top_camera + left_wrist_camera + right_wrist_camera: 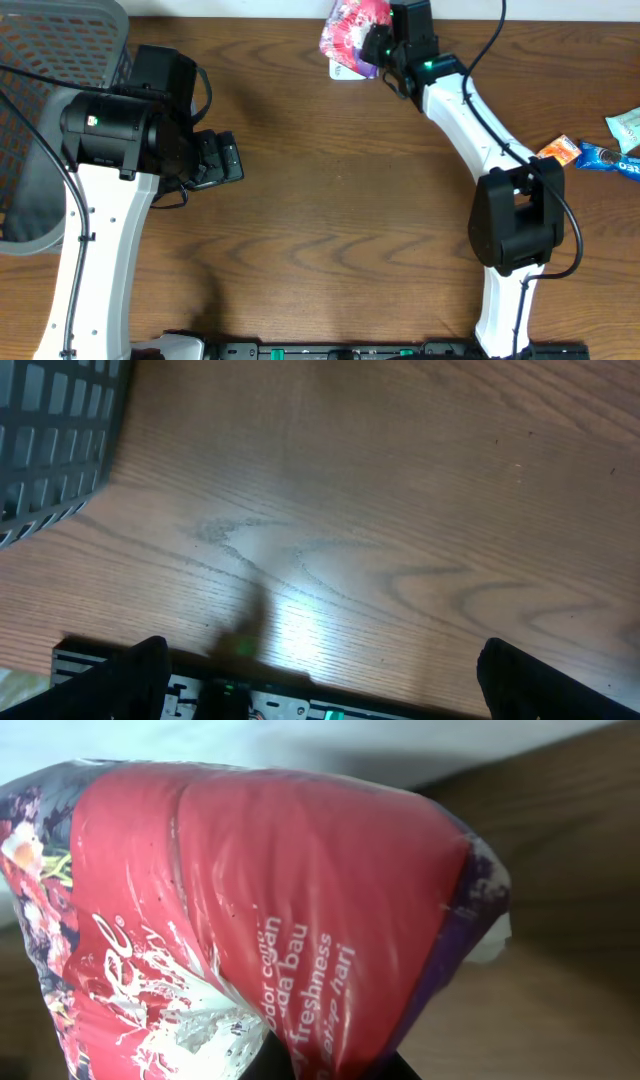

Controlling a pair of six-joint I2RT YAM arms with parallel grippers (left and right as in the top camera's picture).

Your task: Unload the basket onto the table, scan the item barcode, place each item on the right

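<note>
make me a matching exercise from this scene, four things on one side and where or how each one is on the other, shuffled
Things:
1. red pouch
2. grey basket
3. blue wrapper
4. left gripper

Place or state:
A. open above the table
B. lying at the far right edge
C. sitting at the far left edge
D. clamped in the right gripper

Pairs: 1-D, 2-C, 3-B, 4-A
</note>
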